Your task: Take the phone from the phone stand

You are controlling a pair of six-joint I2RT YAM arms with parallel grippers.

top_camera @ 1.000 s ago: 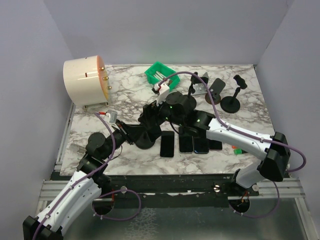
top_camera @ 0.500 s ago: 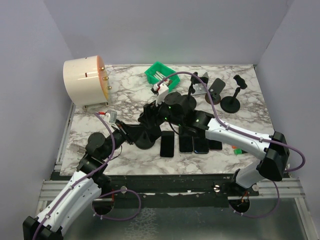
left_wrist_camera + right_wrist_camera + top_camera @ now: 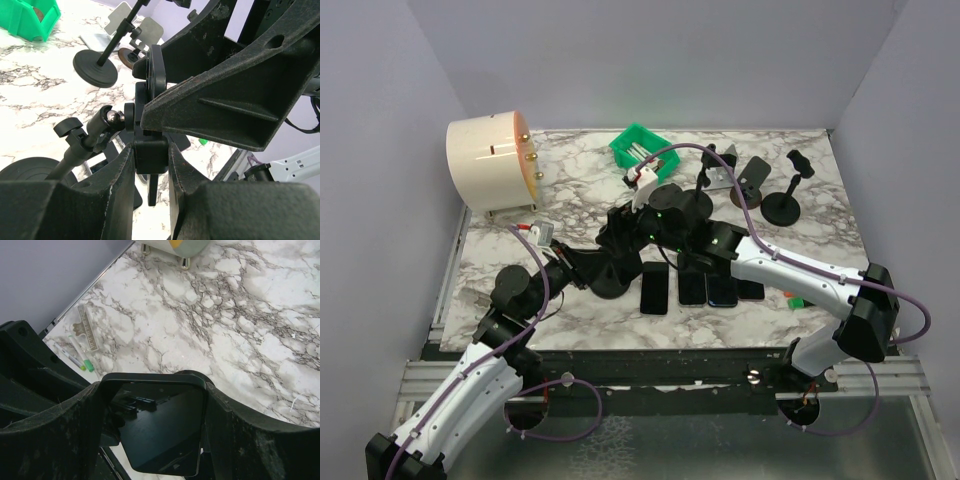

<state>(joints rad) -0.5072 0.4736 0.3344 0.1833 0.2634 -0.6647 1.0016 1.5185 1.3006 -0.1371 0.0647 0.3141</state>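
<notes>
Marble table [image 3: 570, 190], with both arms meeting near its middle. The phone [image 3: 160, 430] sits upright in the phone stand [image 3: 80, 142] and has not yet been removed.

Right gripper [image 3: 156, 407]: the right wrist view shows the phone directly between its two fingers [image 3: 55, 440]. The dark screen faces the camera and each long edge lies against a finger. The jaws are closed on the phone's sides. The phone's lower end is visible just above the frame edge.

Left gripper [image 3: 150, 152]: the left wrist view shows its fingers pinched on the stand's black clamp block, just below the phone. The stand's ball joint and slanted stem run down to the left towards its round base. The right gripper's finger crosses just above and to the right of this grip, close to it; contact between the two grippers cannot be judged.

Also on the table:
- A row of spare phones [image 3: 695, 285] lies flat just to the right of the stand.
- A green bin [image 3: 640, 145] and a cream drum [image 3: 490, 165] stand further back.
- Other stands [image 3: 782, 205] stand well apart to the right.
</notes>
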